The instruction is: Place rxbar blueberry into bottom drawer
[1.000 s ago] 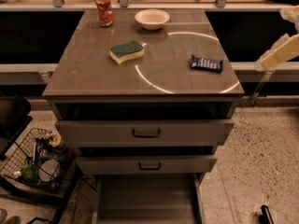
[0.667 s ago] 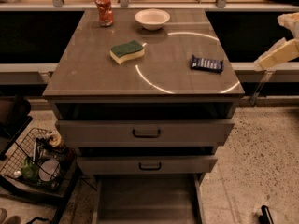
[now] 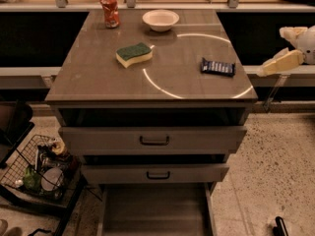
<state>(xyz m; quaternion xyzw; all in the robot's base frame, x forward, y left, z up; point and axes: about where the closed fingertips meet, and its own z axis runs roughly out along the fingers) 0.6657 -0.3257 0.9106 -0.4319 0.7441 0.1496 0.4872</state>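
Note:
The rxbar blueberry (image 3: pixel 217 67), a small dark blue bar, lies flat on the right side of the cabinet top. The bottom drawer (image 3: pixel 155 211) is pulled out at the foot of the cabinet, and its flat floor is bare. My gripper (image 3: pixel 272 52) hangs in the air at the right edge of the view, just beyond the cabinet's right edge and right of the bar. Its pale fingers (image 3: pixel 281 63) are spread apart and hold nothing.
A green-and-yellow sponge (image 3: pixel 133 54), a white bowl (image 3: pixel 160 19) and a red can (image 3: pixel 110 10) stand on the cabinet top (image 3: pixel 98 77). Two upper drawers with dark handles (image 3: pixel 154 140) are partly out. A wire basket of items (image 3: pixel 39 168) sits on the floor at left.
My gripper has moved slightly left and down towards the cabinet's right edge. Nothing on the cabinet has moved.

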